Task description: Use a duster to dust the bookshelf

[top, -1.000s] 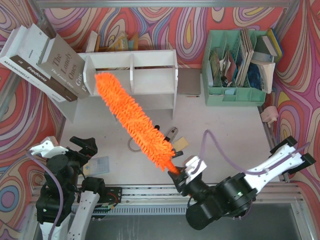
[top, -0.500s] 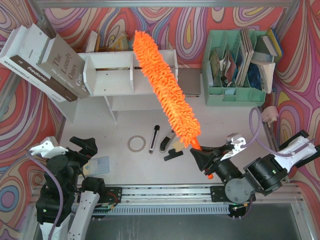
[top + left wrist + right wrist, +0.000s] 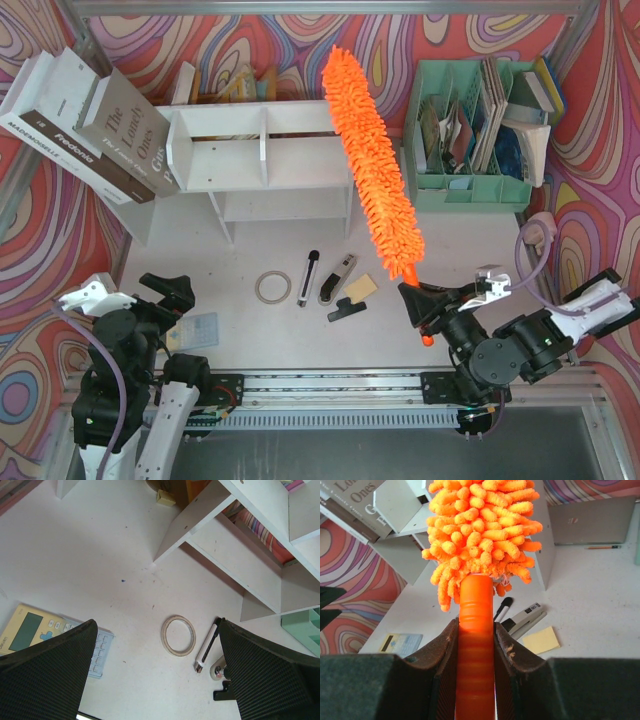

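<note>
Clamping duster [image 3: 372, 165] handle, right gripper [image 3: 418, 305], head over bookshelf [image 3: 250, 150]

Two black-and-white arms, each trailing a lilac cable.
The left arm [image 3: 112, 400] and right arm [image 3: 500, 360] share one build: glossy black drum-shaped joint housings joined by angular white link shells. Behind each hand a thin, translucent lilac cable [image 3: 519, 262] loops clear of the wrist and meets the white shell. The left gripper [image 3: 156, 627] has two broad black fingers [image 3: 47, 677], rounded at the tips, their faces covered in a fine woven grain. The right gripper [image 3: 475, 630] has dark fingers [image 3: 510, 655] with curved inner edges, one flecked with small pale chips; behind them the hand's body is a flat, matte, dark block with a rough surface.
</note>
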Robot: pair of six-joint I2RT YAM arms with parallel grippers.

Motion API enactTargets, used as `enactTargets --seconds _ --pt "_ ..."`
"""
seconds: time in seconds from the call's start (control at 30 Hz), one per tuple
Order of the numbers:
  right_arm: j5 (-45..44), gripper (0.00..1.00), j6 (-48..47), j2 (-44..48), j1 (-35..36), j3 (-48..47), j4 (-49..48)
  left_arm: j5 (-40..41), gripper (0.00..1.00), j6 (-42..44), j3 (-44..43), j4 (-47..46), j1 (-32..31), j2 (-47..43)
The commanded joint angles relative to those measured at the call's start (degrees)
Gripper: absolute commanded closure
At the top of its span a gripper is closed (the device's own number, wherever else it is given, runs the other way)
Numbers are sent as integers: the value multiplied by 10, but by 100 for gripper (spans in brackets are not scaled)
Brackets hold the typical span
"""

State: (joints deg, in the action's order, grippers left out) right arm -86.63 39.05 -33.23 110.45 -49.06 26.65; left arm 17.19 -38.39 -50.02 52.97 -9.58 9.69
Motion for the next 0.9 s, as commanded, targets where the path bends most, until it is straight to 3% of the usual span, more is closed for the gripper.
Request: enactTargets --seconds 0.0,0.27,0.43,0.7,0.8,0.87 --pt "-33 100 -38 -8 -26 11 -72 0 2 -1 8 -1 3 1" --pt "-32 100 -80 -82 -114 -7 -102 0 2 -2 8 -1 3 -1" --pt "-33 100 -233 -88 -155 16 -237 -1 2 -1 9 -1 3 0" --pt "-32 100 -347 -152 -215 2 -324 -1 2 -3 9 -1 3 -1" --pt "7 100 -314 -199 -271 -40 -244 0 2 -4 9 -1 3 -3" --pt "92 100 -134 -228 -333 -105 -43 0 2 -3 9 -1 3 -2"
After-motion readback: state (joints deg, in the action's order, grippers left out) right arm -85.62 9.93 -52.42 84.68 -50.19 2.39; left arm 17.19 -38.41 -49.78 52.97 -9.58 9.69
